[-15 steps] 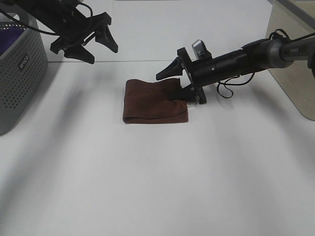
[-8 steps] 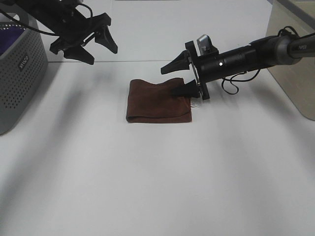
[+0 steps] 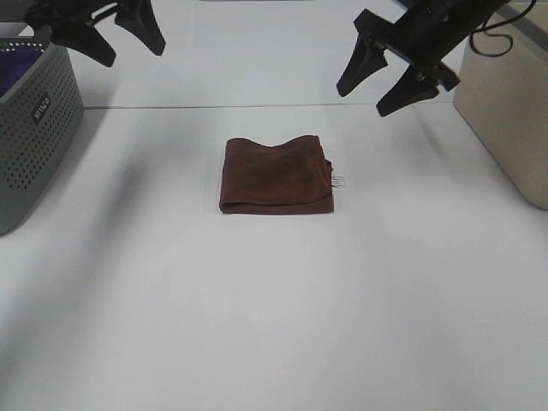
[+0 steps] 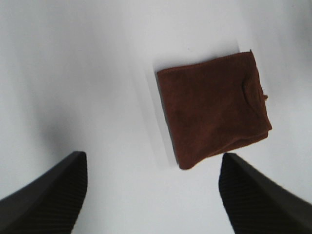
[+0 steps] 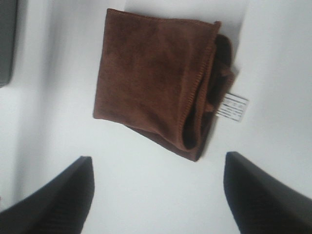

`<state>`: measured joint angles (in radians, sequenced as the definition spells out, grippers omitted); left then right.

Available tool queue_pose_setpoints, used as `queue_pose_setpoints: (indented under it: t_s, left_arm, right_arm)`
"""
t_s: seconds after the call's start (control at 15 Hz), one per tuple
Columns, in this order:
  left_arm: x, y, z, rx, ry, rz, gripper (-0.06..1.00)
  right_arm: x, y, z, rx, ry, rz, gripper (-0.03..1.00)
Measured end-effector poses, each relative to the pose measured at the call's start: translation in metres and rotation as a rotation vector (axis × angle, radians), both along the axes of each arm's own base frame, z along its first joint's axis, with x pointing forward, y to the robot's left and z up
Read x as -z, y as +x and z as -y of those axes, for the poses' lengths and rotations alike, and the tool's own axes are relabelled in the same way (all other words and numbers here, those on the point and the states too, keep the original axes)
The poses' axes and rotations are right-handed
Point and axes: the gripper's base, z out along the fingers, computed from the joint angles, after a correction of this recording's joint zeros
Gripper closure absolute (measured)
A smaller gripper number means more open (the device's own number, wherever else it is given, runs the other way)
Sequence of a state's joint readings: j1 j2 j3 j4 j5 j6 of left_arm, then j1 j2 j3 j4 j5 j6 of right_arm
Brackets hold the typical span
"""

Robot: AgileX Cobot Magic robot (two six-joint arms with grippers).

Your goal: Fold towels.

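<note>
The dark reddish-brown towel (image 3: 276,175) lies folded into a small square in the middle of the white table, its white tag (image 3: 339,181) at the right edge. It also shows in the left wrist view (image 4: 213,110) and in the right wrist view (image 5: 156,74), where the tag (image 5: 233,107) sticks out. My left gripper (image 3: 111,32) is open and empty, raised at the far left. My right gripper (image 3: 377,79) is open and empty, raised above the table at the far right, well clear of the towel.
A grey perforated basket (image 3: 34,128) with a purple cloth (image 3: 15,67) inside stands at the left edge. A beige box (image 3: 505,103) stands at the right edge. The white table (image 3: 274,308) spreads in front of the towel.
My right gripper has let go of the towel's right edge and pulled up and back to the right. My left gripper has lifted up and to the left. The towel stays folded.
</note>
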<state>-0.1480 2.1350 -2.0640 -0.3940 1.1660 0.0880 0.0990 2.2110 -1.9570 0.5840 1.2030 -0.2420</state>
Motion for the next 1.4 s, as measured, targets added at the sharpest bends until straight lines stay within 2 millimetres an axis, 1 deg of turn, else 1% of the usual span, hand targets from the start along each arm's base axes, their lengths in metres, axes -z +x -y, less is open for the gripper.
queue_pose_setpoints:
  t_s: [0.07,0.2,0.33,0.4,0.47,0.53,0.6,0.67,0.87,1.07,1.13,1.2,1.4]
  left_arm:
    - [-0.015,-0.009,-0.004,-0.013,0.024,0.001,0.23]
    - [-0.049,-0.025,-0.012,-0.08,0.065,0.054,0.23]
    - [-0.081,-0.048,-0.022,-0.12,0.11,0.119,0.23]
    - [-0.096,-0.066,-0.026,-0.127,0.121,0.142,0.23]
    - [-0.111,-0.105,-0.033,-0.131,0.13,0.149,0.23]
    - [-0.108,-0.125,-0.036,-0.129,0.137,0.123,0.23]
    - [-0.106,-0.136,-0.038,-0.128,0.141,0.111,0.23]
    - [-0.103,-0.158,-0.041,-0.127,0.149,0.092,0.23]
    - [-0.071,-0.222,-0.051,-0.12,0.17,-0.004,0.23]
    - [-0.044,-0.282,-0.06,-0.121,0.174,-0.021,0.23]
    - [-0.032,-0.309,-0.064,-0.121,0.173,-0.013,0.23]
    - [-0.027,-0.327,-0.067,-0.123,0.169,0.005,0.23]
    - [-0.006,-0.372,-0.074,-0.109,0.166,0.066,0.23]
  right_arm:
    - [-0.018,-0.007,0.002,0.013,-0.07,0.034,0.26]
    - [-0.049,-0.021,-0.004,0.032,-0.172,0.093,0.26]
    - [-0.082,-0.041,-0.01,0.029,-0.25,0.169,0.26]
    - [-0.094,-0.054,-0.015,0.019,-0.268,0.192,0.26]
    - [-0.112,-0.084,-0.017,-0.001,-0.287,0.216,0.26]
    - [-0.115,-0.101,-0.015,-0.008,-0.292,0.207,0.26]
    - [-0.113,-0.108,-0.013,-0.011,-0.297,0.191,0.26]
    - [-0.111,-0.124,-0.008,-0.015,-0.312,0.172,0.26]
    - [-0.088,-0.179,0.008,-0.037,-0.369,0.071,0.26]
    - [-0.063,-0.236,0.023,-0.05,-0.388,-0.008,0.26]
    - [-0.052,-0.262,0.03,-0.052,-0.393,-0.025,0.26]
    - [-0.045,-0.28,0.034,-0.054,-0.398,-0.032,0.26]
    - [-0.032,-0.324,0.046,-0.043,-0.392,0.006,0.26]
